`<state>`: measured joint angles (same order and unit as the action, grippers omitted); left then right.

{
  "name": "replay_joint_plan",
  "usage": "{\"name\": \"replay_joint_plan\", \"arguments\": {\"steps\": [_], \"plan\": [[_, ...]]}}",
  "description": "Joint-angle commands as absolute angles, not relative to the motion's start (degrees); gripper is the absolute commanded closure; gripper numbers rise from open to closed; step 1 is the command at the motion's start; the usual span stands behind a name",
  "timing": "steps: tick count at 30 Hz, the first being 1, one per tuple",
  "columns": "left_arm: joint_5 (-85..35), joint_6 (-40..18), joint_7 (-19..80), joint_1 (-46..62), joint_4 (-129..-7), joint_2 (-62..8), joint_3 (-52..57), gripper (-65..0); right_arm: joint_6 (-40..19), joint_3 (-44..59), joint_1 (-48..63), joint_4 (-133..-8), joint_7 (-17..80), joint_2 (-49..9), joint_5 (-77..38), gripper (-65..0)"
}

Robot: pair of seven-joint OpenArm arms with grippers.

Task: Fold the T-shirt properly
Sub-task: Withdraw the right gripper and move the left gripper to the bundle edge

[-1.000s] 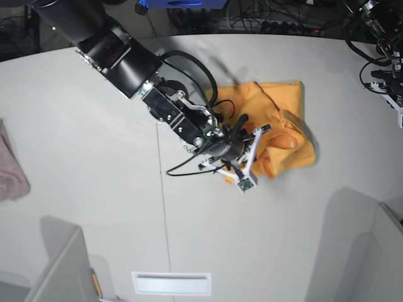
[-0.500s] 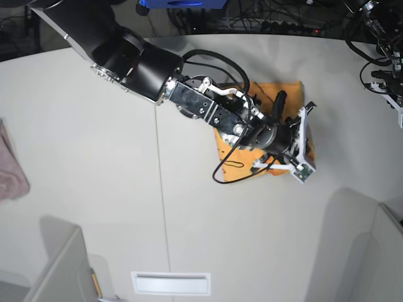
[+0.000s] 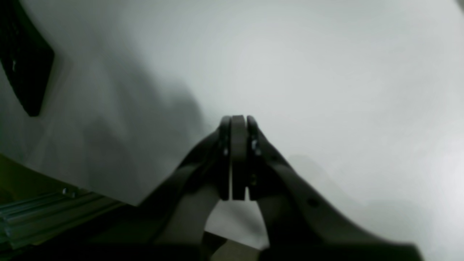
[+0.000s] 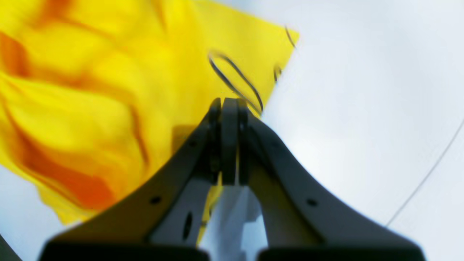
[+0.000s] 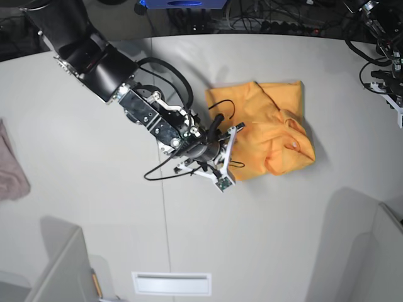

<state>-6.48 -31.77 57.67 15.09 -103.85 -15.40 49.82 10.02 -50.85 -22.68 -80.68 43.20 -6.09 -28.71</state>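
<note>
The T-shirt [image 5: 271, 129] lies bunched and loosely folded on the white table [image 5: 94, 189], right of the table's middle in the base view, with a black script print showing near one corner in the right wrist view. The right gripper [image 4: 229, 108] hangs over the shirt's edge, its fingers pressed together with nothing visibly held. The left gripper [image 3: 237, 125] is over bare table, fingers likewise closed and empty; a pinkish cloth [image 5: 11, 167] lies at the left edge.
</note>
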Motion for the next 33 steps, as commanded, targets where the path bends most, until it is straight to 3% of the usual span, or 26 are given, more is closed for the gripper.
{"name": "replay_joint_plan", "arguments": {"steps": [1,21,33], "plan": [[-6.55,-31.69,56.84,14.90,-104.84,-16.40,50.07,0.0,9.80,-50.51,-23.78,-80.66,42.07,-5.32,-28.97,0.0],[-6.55,-31.69,56.84,14.90,-104.84,-16.48,50.42,0.0,9.80,-51.12,-20.09,-82.77,42.59,-0.84,-28.88,0.0],[-6.55,-31.69,56.84,14.90,-107.03,-16.75,50.51,0.0,9.80,-63.78,-19.82,-82.86,42.59,6.90,-28.88,0.0]]}}
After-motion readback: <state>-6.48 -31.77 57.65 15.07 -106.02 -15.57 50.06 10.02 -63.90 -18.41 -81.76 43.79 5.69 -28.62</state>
